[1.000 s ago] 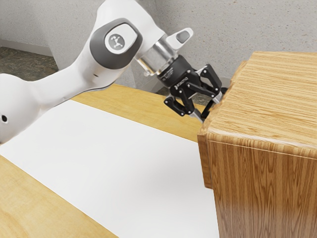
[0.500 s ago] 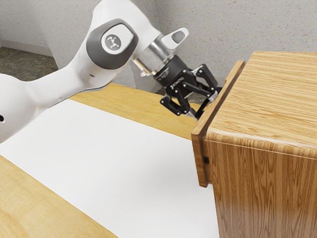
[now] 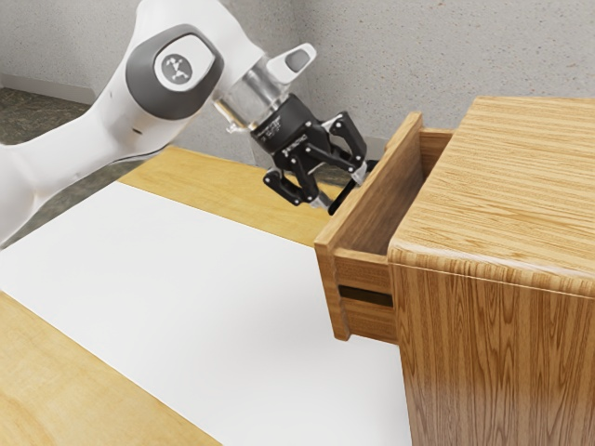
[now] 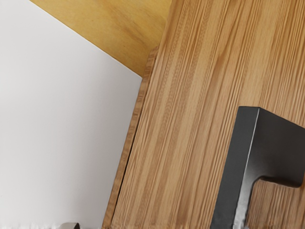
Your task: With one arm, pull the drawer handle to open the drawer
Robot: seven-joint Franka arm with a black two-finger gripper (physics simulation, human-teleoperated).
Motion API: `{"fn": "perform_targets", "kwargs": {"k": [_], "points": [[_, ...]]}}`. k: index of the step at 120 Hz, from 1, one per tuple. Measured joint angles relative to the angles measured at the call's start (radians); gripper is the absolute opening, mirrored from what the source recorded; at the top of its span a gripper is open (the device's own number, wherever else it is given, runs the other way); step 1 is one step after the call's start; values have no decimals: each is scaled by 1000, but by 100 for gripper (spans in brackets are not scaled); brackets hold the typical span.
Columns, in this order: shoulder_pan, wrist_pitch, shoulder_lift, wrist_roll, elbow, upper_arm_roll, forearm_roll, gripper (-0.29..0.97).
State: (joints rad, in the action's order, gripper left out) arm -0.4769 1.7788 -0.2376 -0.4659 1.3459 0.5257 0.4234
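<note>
The gripper sits hard up against the outer face of the drawer front, on the side turned away from the exterior camera. The board hides its tips there, so I cannot tell whether it is clamped on the handle or merely hooked behind it.

In the wrist view the handle shows right under the hand as a dark, square-edged bar standing off the wood. Its long edge runs with the grain of the drawer front, which I take to be along the front's length. The part of the bar where a hold would be is out of frame.

The drawer is partly out. Its front stands apart from the cabinet, and a stretch of side wall shows between the two, with the open top of the box above it. It is not out to its full length as far as I can judge.

What the next move depends on is the slide line. The drawer travels straight out of the cabinet toward the exterior view's left, which is also where the arm comes from. The hand is on the pulling side, so the pull should run square to the front and across the handle's length. Any drift sideways along the bar could slip the hold or bind the drawer.

Past the drawer the white mat lies over the wooden table, leaving room in the drawer's path.
</note>
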Motion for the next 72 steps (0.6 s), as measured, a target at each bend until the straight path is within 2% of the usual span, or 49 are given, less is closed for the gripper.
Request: {"fn": "perform_targets", "kwargs": {"k": [20, 72], "points": [[-2, -5, 37, 3, 48, -12, -7, 36], [-76, -37, 97, 12, 82, -16, -9, 36]]}}
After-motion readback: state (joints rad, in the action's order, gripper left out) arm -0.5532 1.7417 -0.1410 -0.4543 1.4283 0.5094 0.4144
